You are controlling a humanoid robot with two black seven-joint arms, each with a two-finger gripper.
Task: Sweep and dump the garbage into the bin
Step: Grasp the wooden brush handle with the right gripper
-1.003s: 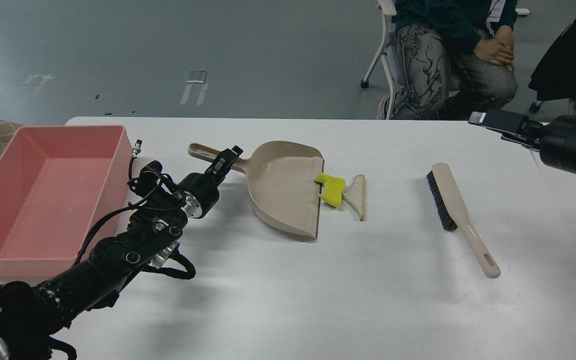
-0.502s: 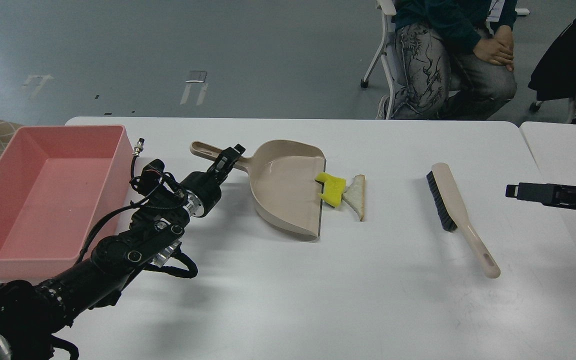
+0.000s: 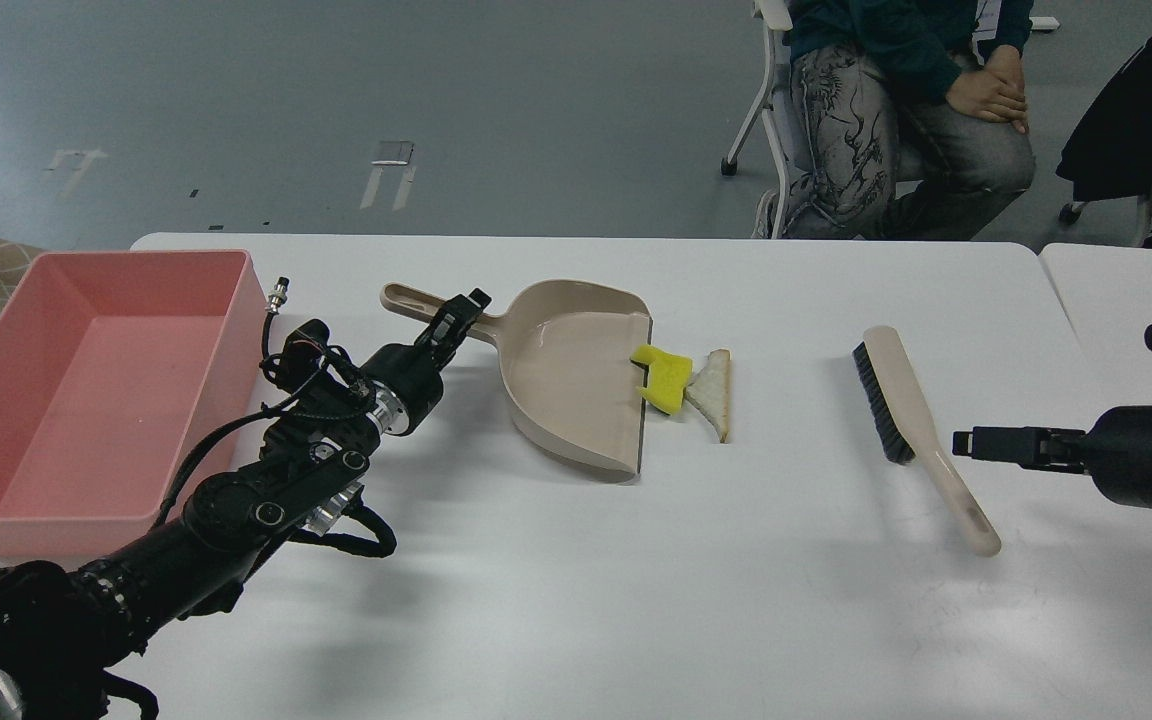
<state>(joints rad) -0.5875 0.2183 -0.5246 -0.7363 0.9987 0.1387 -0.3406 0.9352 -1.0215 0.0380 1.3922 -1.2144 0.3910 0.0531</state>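
**L gripper on dustpan handle**

L gripper (image 3: 458, 318) clamps dustpan (image 3: 576, 375) handle. R gripper (image 3: 976, 443) beside brush (image 3: 921, 430) handle, jaws: can't tell. Yellow scrap (image 3: 664, 376) at pan lip, touching bread slice (image 3: 714, 393). Pink bin (image 3: 86, 390) far left of table (image 3: 736, 600).

Left arm enters from the lower left, elbow bent, forearm angled up and to the right; left gripper (image 3: 458, 318) closed, wrist cabling exposed; right arm enters level from the right edge; right gripper (image 3: 971, 443) points left, finger state indeterminate.
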